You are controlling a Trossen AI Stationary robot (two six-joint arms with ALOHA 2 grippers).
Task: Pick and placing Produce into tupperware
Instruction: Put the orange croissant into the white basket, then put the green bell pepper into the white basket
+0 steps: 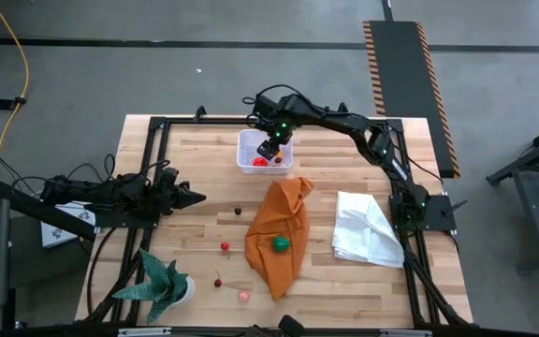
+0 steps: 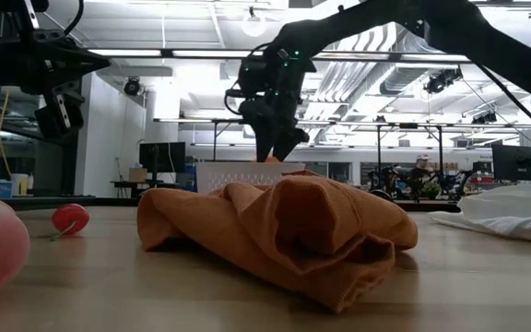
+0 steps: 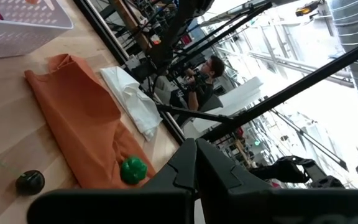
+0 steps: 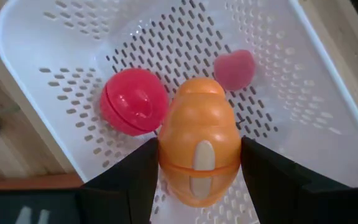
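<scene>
The white perforated tub (image 1: 251, 140) sits near the table's far edge, holding a red round piece (image 4: 134, 101) and a pink piece (image 4: 235, 68). My right gripper (image 4: 197, 171) hangs over it, shut on an orange fruit (image 4: 197, 134). A green piece (image 1: 279, 244) lies on the orange cloth (image 1: 279, 229). A dark cherry (image 1: 238, 211), a red piece (image 1: 225, 247), another cherry (image 1: 218, 282) and a pink piece (image 1: 243, 296) lie on the wood. My left gripper (image 1: 197, 197) waits shut at the table's left, touching nothing. My right gripper pinches the orange fruit across its lower sides (image 4: 166, 165) between its two fingers (image 4: 132, 180), coming from above and pointing down into the tub. The fruit sits over the tub's dotted base (image 4: 166, 43); whether it touches the base cannot be told.
A crumpled white cloth (image 1: 368, 229) lies at the table's right, beside the orange cloth. A green spiky potted plant (image 1: 162, 285) stands at the near left corner. A black frame borders the table. People sit in the room beyond (image 3: 207, 71).
</scene>
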